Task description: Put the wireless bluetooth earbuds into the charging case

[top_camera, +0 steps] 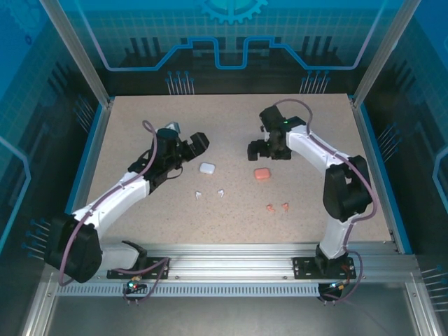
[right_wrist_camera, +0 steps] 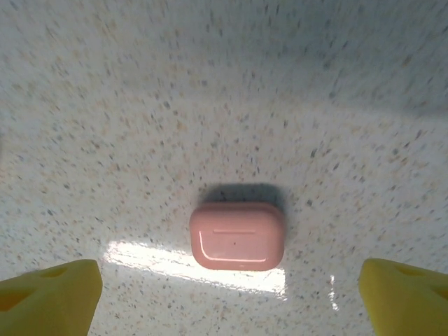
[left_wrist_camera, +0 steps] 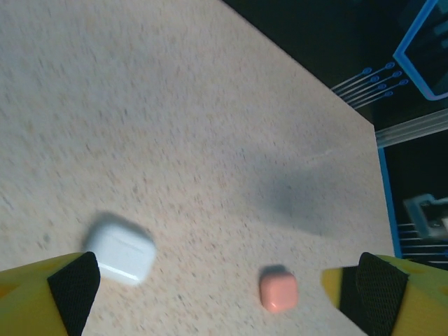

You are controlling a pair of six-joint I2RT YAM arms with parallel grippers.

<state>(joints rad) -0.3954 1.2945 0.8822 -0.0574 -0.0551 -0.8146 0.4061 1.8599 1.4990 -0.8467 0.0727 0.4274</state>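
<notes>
Speckled table: earbuds out of the right wrist view.

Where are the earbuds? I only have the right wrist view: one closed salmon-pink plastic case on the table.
Observer: Two small salmon-pink plastic earbuds lie loose on the speckled table, nearer the arm bases than that salmon-pink rounded plastic charging case.
Operator: White set?
Observer: Two small white plastic earbuds lie left of the pink ones, just on the near side of a closed white rounded plastic charging case.
Operator: Left arm?
Observer: Left end effector is open, just left of the white case, holding nothing.
</notes>
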